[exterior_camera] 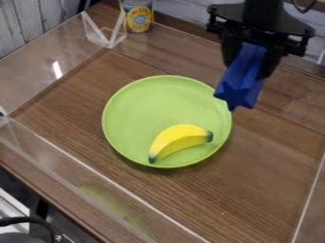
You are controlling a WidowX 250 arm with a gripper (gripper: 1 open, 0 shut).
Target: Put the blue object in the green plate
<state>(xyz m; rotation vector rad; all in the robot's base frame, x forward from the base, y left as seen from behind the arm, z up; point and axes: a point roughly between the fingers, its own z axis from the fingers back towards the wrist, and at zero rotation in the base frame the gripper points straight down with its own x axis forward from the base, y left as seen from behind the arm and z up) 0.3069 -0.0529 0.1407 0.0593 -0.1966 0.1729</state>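
Camera: fingers (233, 54) around blue object (240, 84)

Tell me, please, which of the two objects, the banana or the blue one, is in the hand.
The blue object, hanging over the green plate's right edge; the yellow banana lies on the plate.

Bench (76, 133), free room and obstacles. The left part, between the plate (137, 106) and the bench's left edge, is bare wood; the near right part is likewise open. The plate's far half offers a free surface; the banana (181, 141) obstructs its near right portion. A can (136, 14) stands at the far left corner. The blue object (240, 87) overhangs the plate's far right rim, blocking that approach from above.
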